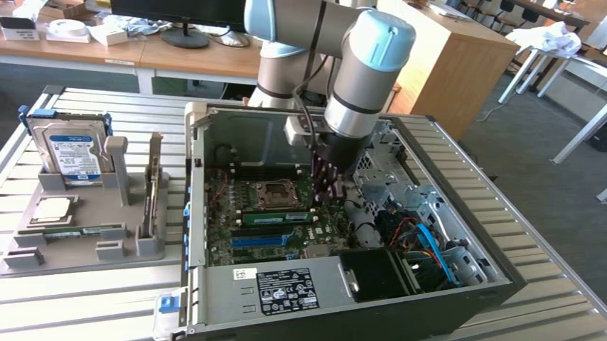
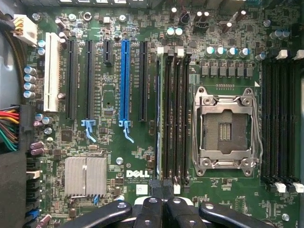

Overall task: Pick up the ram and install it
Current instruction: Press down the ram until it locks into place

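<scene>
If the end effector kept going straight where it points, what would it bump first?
Probably the memory slots beside the processor socket; the end effector sits right over them, though depth is unclear.

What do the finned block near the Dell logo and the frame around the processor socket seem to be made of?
The finned block looks like bare aluminium: matte silver, fine parallel ribs. The socket frame looks like stamped steel: shiny grey, bent edges. Exact metals stay uncertain.

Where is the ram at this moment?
In the exterior view the ram sits on the motherboard inside the computer case, between the empty processor socket and the blue slot, on the exterior view's left of the shut end effector.
</scene>
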Tool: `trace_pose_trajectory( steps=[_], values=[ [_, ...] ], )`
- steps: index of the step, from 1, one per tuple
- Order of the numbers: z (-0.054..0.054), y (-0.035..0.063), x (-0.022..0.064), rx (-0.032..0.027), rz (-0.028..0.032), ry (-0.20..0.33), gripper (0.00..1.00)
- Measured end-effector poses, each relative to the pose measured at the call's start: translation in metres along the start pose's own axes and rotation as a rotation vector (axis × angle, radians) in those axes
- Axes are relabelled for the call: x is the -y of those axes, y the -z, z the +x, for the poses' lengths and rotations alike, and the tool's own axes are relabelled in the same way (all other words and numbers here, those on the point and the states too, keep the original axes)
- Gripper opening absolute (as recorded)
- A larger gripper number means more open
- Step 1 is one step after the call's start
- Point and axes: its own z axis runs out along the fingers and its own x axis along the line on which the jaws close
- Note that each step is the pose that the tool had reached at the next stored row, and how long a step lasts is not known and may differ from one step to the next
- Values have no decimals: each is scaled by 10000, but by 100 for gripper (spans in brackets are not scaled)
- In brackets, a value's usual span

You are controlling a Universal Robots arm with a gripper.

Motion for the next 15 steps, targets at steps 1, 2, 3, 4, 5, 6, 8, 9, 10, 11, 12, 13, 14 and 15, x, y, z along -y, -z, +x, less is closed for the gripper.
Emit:
trace_pose_trajectory(
  steps=[1, 2, 3, 4, 5, 6, 8, 9, 10, 11, 12, 13, 14, 15],
  values=[
    [0, -11, 0, 0, 0, 0, 10],
    [0, -21, 1, 0, 0, 0, 10],
    [0, -30, 1, 0, 0, 0, 10],
    [0, -38, 1, 0, 0, 0, 10],
    [1, -42, 1, -1, 0, 0, 10],
    [1, -42, 1, -2, -1, 0, 10],
    [1, -42, 1, -2, -1, 0, 10],
    [1, -42, 1, -1, -1, 0, 10],
    [0, -42, 2, 0, 0, -2, 10],
    [1, -43, 4, 1, 0, -2, 10],
    [1, -44, 7, 2, 0, -1, 10],
    [1, -44, 12, 3, 0, 0, 10],
    [1, -45, 17, 3, 0, -1, 10],
    [0, -45, 23, 4, 0, -1, 10]
  ],
)
